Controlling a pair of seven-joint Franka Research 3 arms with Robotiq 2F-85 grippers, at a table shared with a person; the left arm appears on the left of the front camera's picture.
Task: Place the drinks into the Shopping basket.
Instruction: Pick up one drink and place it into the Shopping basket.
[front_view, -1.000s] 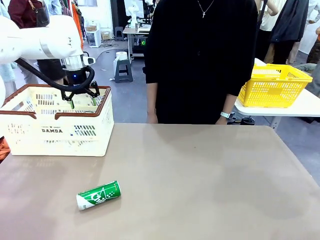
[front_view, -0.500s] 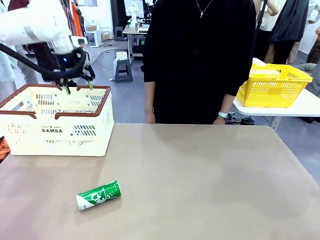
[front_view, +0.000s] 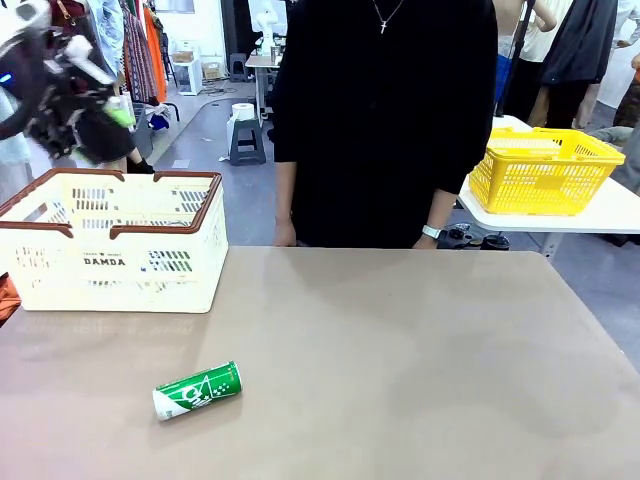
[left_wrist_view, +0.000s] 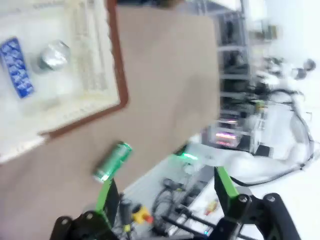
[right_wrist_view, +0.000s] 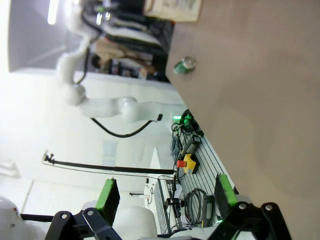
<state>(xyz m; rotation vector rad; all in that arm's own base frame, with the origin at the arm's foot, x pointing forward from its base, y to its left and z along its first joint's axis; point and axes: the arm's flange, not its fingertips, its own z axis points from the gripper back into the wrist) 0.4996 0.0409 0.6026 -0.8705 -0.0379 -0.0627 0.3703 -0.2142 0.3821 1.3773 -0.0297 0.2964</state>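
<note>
inside, the shopping basket (left_wrist_view: 116, 75) holds two drinks (left_wrist_view: 54, 55).

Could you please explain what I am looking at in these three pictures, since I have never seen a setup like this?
Two robot arms share a table with a person standing opposite. The front view looks across the table; the other two come from cameras on each arm's wrist. The left gripper shows as black fingers with green pads, open and empty; the right gripper is the same. On the table sit a cream Shopping basket and a green can lying on its side. The left wrist view looks into the basket, where a blue and white can lies beside a silver can top.
</note>
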